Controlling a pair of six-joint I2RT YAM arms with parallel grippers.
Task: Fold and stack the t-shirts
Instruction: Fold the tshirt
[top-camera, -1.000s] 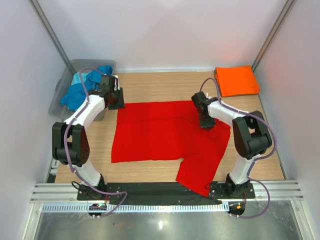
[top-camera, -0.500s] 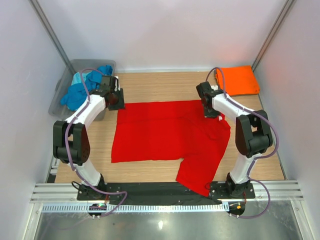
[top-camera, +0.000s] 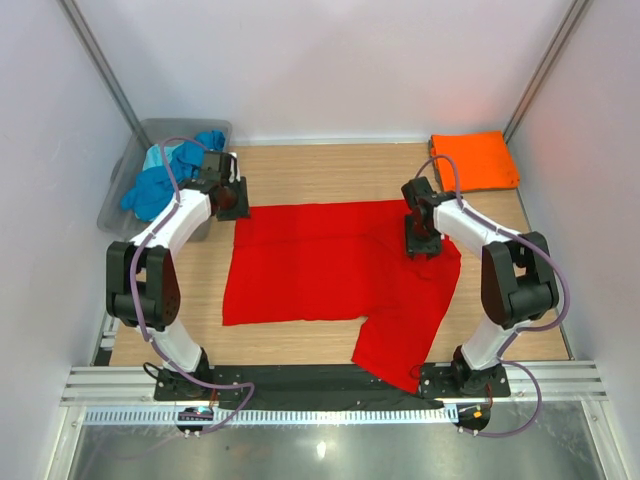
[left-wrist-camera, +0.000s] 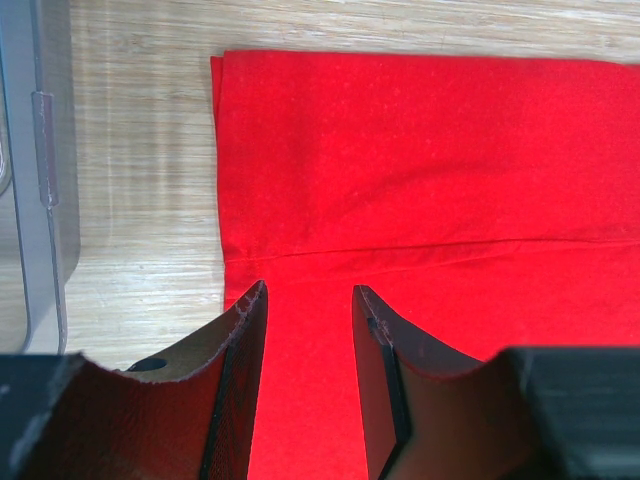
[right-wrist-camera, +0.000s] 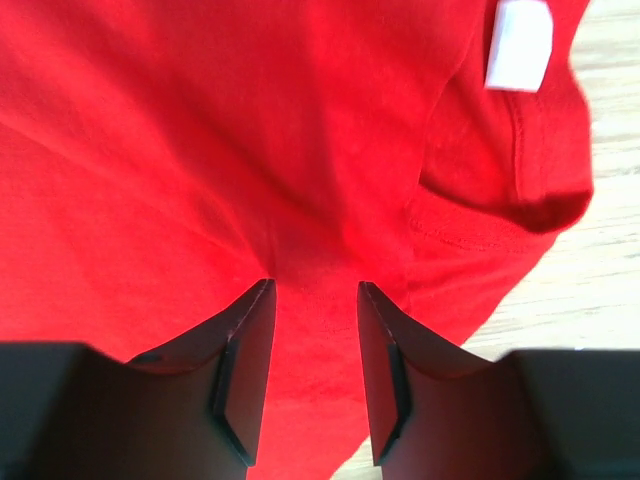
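A bright red t-shirt (top-camera: 330, 270) lies spread on the wooden table, one sleeve hanging toward the near edge. My left gripper (top-camera: 232, 203) stands open over its far left corner; in the left wrist view the left gripper (left-wrist-camera: 308, 292) has flat red cloth (left-wrist-camera: 420, 160) between its fingers. My right gripper (top-camera: 420, 235) is open over the shirt's right side; the right wrist view shows the right gripper (right-wrist-camera: 315, 288) above rumpled red cloth (right-wrist-camera: 200, 150), near the collar and its white label (right-wrist-camera: 522, 45). An orange t-shirt (top-camera: 474, 160) lies folded at the back right.
A grey translucent tub (top-camera: 120, 195) at the back left holds blue and turquoise shirts (top-camera: 165, 175), close beside my left arm. Its wall (left-wrist-camera: 40, 180) shows in the left wrist view. White walls enclose the table on three sides.
My right gripper went toward the far edge, then came back nearer over the collar area, and its jaws have opened. The left arm has not moved.
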